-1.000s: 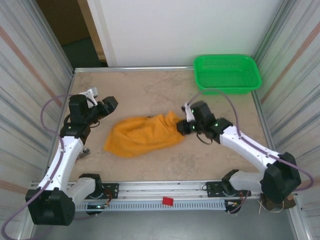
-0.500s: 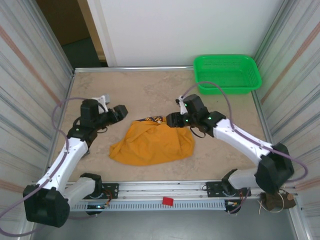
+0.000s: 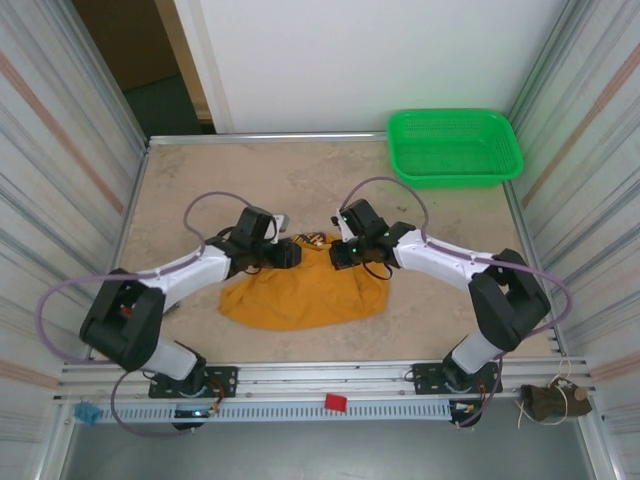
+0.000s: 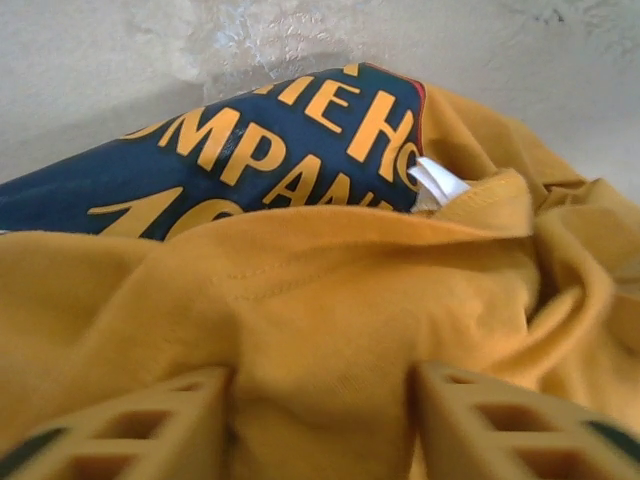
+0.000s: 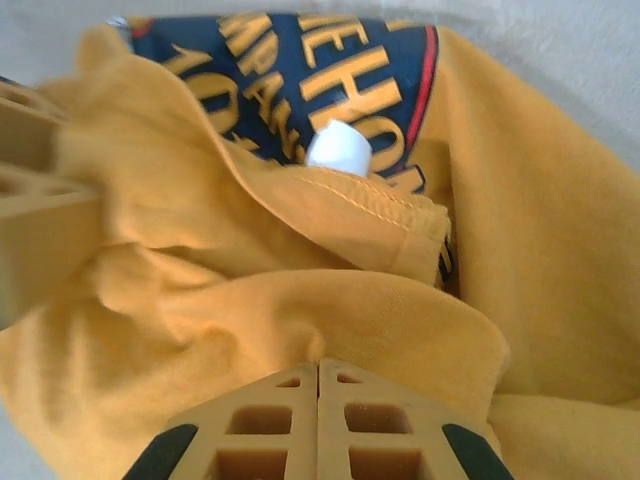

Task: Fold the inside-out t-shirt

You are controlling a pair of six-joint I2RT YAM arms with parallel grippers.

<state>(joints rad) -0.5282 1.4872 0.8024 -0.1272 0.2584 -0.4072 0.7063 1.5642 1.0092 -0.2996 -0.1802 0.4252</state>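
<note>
The inside-out t-shirt (image 3: 300,290) lies crumpled mid-table, mustard-orange, with a dark lettered print (image 3: 312,240) peeking out at its far edge. Both grippers meet at that edge. My left gripper (image 3: 290,255) presses into the cloth. In the left wrist view its fingers (image 4: 150,430) stand apart, and a bulge of the shirt (image 4: 330,300) fills the gap between them. Beyond it are the print (image 4: 230,160) and a white tag (image 4: 437,183). My right gripper (image 3: 340,258) is shut, with a fold of shirt (image 5: 300,310) puckered at its joined tips (image 5: 318,365), near the tag (image 5: 338,148).
A green basket (image 3: 455,147) stands at the table's far right corner. Corrugated metal walls close in both sides. A rail with a small red piece (image 3: 335,402) runs along the near edge. Bare tabletop (image 3: 220,180) surrounds the shirt.
Both arms have swung inward to the shirt's far edge, from left and right. The shirt has spread flatter and its print has come into view.
</note>
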